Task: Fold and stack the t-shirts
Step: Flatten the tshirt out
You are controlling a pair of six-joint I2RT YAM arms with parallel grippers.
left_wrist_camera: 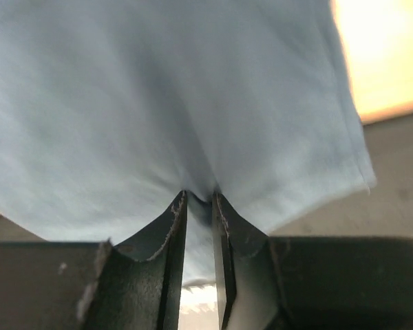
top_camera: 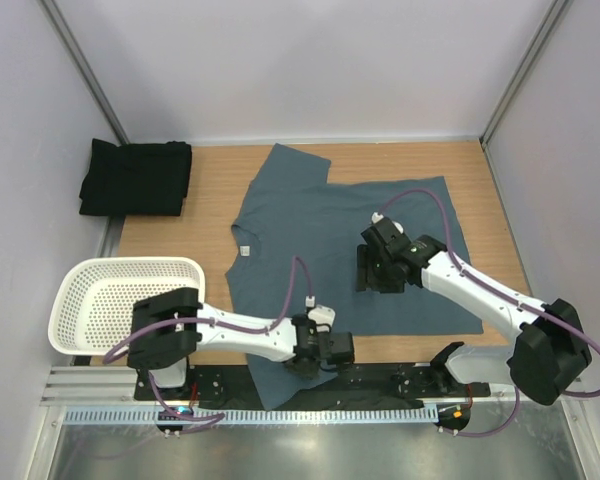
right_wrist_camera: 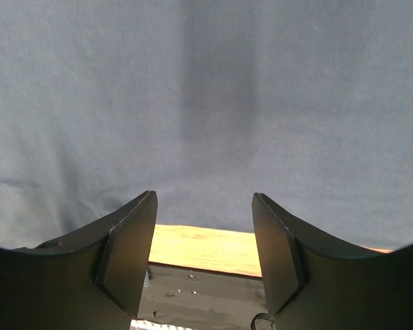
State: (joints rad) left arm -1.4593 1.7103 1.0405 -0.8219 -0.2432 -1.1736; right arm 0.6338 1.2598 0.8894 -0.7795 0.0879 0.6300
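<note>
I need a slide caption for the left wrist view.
Left gripper pinches an edge of the blue-grey t-shirt.

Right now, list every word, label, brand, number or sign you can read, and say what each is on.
The small white neck label on the slate blue-grey cloth t-shirt: printing, if any, too small to read.
No text visible on the plain black cloth t-shirt or the white perforated plastic basket.
Both wrist views: no text.

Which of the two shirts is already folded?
The black shirt, a compact bundle at the far left. The blue-grey shirt lies spread flat in the middle, its near sleeve pinched by the left gripper.
</note>
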